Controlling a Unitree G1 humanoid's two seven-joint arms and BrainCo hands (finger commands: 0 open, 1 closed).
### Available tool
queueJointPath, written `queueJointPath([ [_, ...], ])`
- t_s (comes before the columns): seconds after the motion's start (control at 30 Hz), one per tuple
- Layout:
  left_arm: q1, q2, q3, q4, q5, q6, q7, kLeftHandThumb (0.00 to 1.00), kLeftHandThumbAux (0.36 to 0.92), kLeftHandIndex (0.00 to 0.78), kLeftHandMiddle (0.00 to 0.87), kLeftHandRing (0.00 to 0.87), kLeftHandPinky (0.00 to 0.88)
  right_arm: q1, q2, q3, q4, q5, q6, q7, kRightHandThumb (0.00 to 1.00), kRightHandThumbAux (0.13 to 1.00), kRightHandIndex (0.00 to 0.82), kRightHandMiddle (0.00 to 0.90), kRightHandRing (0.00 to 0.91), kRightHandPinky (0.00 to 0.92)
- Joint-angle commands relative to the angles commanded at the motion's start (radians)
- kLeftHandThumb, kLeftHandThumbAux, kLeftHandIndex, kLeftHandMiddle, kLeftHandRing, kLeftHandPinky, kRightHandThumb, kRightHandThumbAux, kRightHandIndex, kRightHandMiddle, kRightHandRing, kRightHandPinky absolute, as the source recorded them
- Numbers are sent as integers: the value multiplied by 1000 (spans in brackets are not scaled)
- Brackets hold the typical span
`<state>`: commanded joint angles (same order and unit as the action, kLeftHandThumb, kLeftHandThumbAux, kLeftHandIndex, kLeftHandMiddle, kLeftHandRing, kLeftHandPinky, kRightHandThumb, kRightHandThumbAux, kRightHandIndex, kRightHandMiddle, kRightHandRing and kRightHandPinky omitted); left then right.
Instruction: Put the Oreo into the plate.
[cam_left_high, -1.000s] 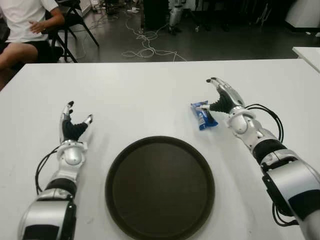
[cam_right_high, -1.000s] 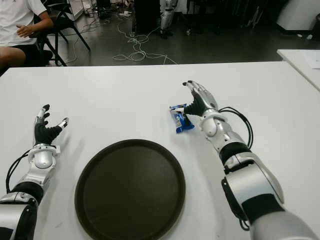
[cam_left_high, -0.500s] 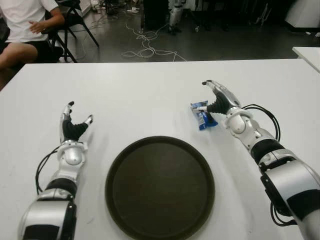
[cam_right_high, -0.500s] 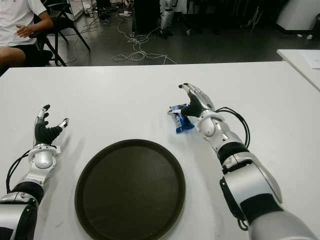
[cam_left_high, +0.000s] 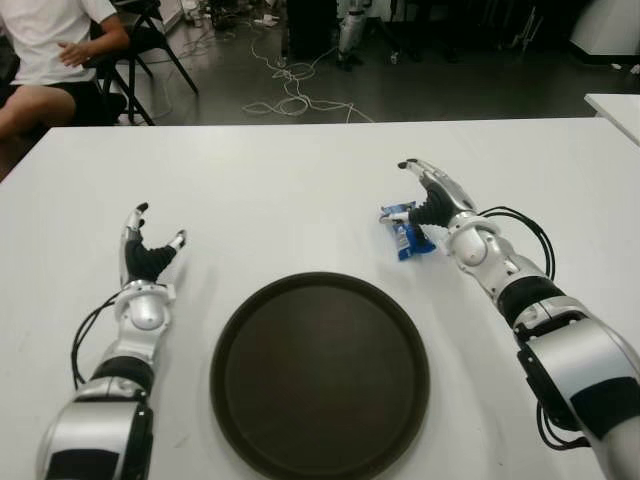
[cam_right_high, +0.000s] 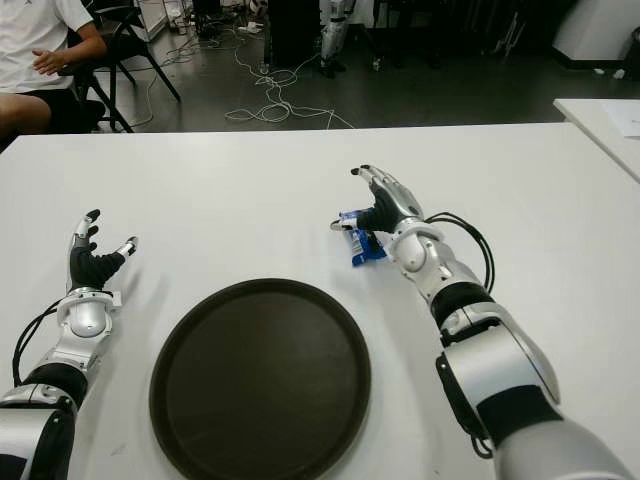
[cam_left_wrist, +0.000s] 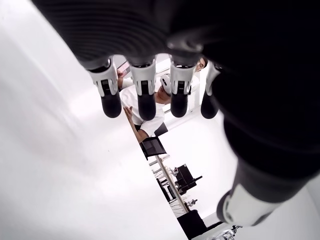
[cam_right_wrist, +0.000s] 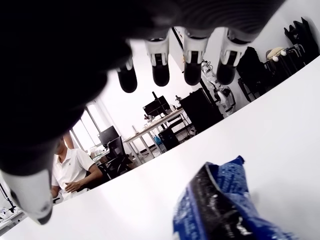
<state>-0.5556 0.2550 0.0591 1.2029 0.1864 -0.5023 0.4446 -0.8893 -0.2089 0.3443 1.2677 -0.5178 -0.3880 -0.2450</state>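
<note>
right hand (cam_left_high: 432, 200) over the Oreo pack (cam_left_high: 405, 232), fingers spread, no grasp yet; risk: thumb nudges it away from plate (cam_left_high: 250, 330); left hand (cam_left_high: 146, 255) slack, empty.

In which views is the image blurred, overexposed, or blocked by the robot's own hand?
Eye views: even light, the Oreo packet, plate and both hands are sharp. Left wrist view: the table washes out to near white, and the left hand is a dark mass. Right wrist view: the right hand blocks the top, and the near packet is soft.
</note>
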Motion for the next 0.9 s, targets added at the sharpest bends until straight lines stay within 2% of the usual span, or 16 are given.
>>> queueJointPath([
  [0.47,1,3,-2,0,4,5,3,0,751,70,90,65,36,-1,8,5,15,-6,40,7,0,664,0,0,0,0],
  [0.73,4,5,-4,-5,6,0,5,0,785,69,95,69,41,3,14,1,17,1,67,14,0,678,0,0,0,0],
  [0.9,6,5,-2,-6,2,-5,-2,0,776,63,86,58,30,13,15,-3,27,4,72,22,0,680,0,0,0,0],
])
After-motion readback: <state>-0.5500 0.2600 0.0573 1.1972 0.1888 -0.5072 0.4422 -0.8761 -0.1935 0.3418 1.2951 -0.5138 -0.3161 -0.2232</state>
